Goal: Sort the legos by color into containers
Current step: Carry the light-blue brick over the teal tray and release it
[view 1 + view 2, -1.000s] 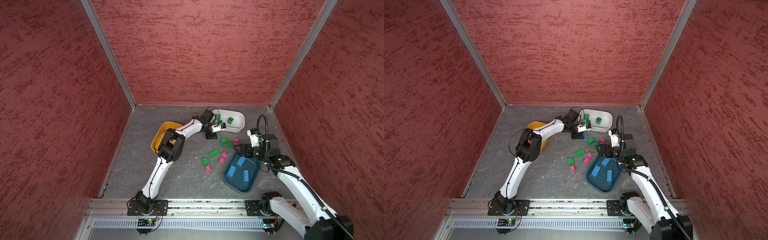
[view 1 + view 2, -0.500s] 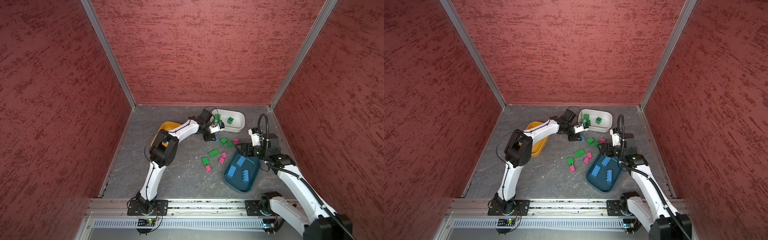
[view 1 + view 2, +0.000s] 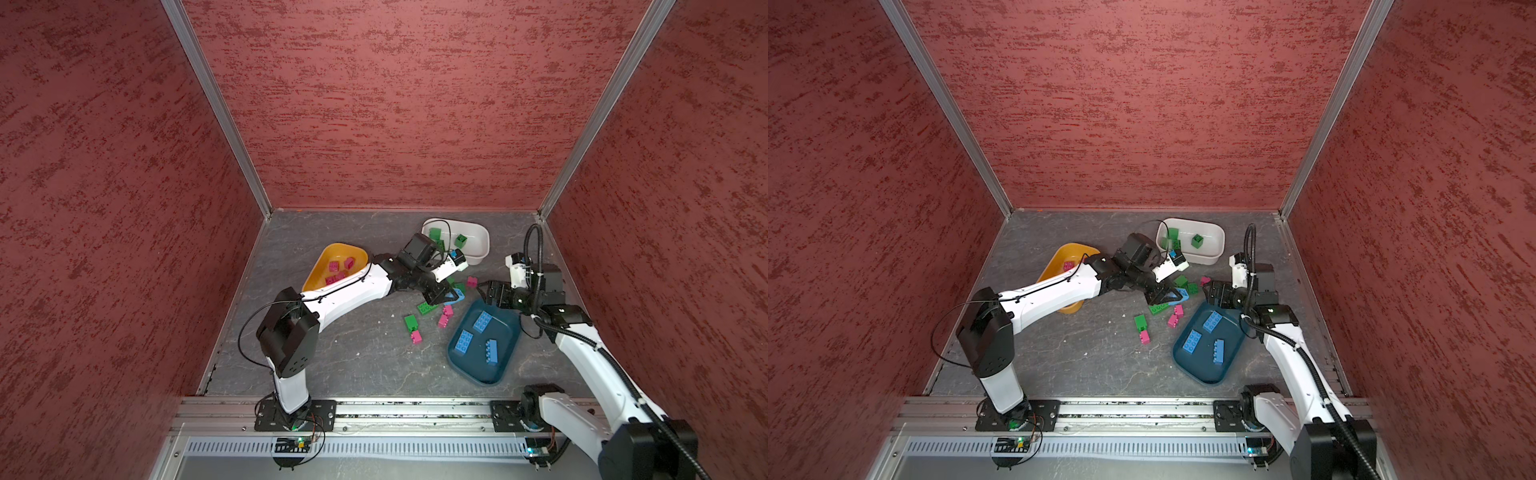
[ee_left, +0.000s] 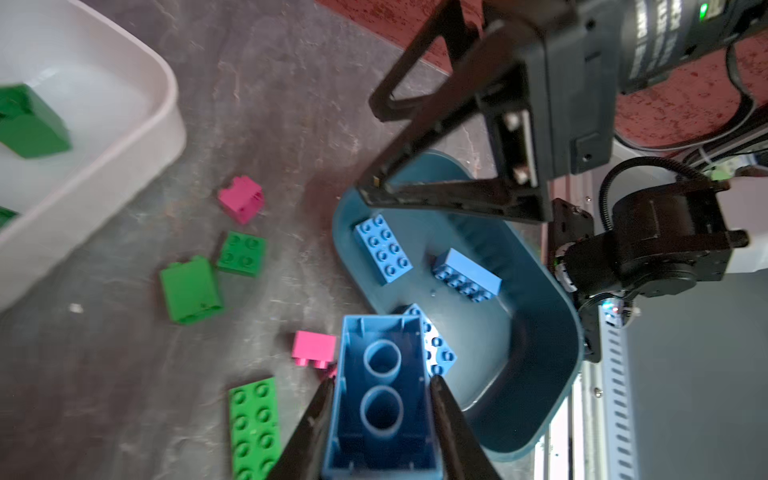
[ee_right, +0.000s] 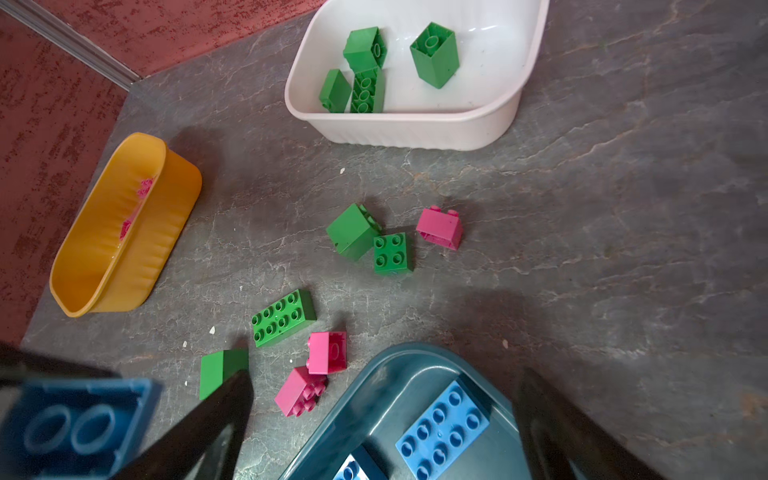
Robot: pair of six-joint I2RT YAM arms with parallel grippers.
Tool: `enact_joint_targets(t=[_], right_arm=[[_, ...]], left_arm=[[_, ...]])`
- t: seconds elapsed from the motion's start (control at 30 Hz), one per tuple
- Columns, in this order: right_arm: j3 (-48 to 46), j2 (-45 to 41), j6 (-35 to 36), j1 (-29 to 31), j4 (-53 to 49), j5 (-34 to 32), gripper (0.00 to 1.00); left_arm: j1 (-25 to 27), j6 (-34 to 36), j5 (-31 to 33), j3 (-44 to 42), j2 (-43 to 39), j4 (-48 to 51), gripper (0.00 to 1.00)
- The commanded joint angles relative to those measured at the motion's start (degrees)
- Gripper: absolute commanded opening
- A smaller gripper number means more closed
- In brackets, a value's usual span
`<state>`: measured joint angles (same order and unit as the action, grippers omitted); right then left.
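Left pincer [image 4: 381, 384], mine, clamped on blue brick [image 4: 382, 432], hollow side toward wrist cam. Change: second ago pincer sat far, by white bin [image 5: 415, 129]. Now swung nearer and right, brick along, just beside far-left rim of teal bin [image 4: 523, 332]. Means pick done, drop into teal bin likely next. Right pincer [image 4: 372, 145] wide apart, empty, hovers over same bin's far end: collision risk. Three blue bricks [image 4: 383, 249] already inside. Green bricks [image 5: 283, 318], pink bricks [image 5: 327, 352] loose on floor [image 5: 582, 249]. Sorting roughly halfway.

i have the left arm [image 3: 345, 293] stretched far forward, left tool [image 3: 444, 296] pinched on a blue brick [image 4: 380, 415]; right tool [image 4: 371, 147] hangs, jaws wide.
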<state>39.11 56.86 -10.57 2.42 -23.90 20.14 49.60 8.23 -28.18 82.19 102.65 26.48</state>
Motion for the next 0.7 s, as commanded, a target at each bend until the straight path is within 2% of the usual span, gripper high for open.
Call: enact_joint_targets(t=[0.0, 0.17, 0.27, 0.4, 0.67], right_arm=[[2.2, -0.3, -0.3, -0.7, -0.2, -0.1, 0.99], [2.4, -0.1, -0.5, -1.1, -0.4, -0.1, 0.99], [2.8, -0.2, -0.4, -1.2, -0.9, -0.4, 0.99], [3.0, -0.3, -0.2, -1.5, -1.3, 0.0, 0.99], [1.9, -0.7, 0.7, -1.4, 0.6, 7.2, 0.99]], left_arm=[[2.8, -10.6, 3.1, -1.6, -0.2, -4.3, 0.28], [7.6, -20.5, 6.1, -4.3, 2.8, -11.9, 0.28], [10.3, -23.7, 6.5, -4.5, 5.2, -14.5, 0.29], [11.0, -27.3, 7.3, -4.6, 7.6, -15.9, 0.32], [9.9, -27.3, 7.3, -6.0, 5.0, -15.0, 0.61]])
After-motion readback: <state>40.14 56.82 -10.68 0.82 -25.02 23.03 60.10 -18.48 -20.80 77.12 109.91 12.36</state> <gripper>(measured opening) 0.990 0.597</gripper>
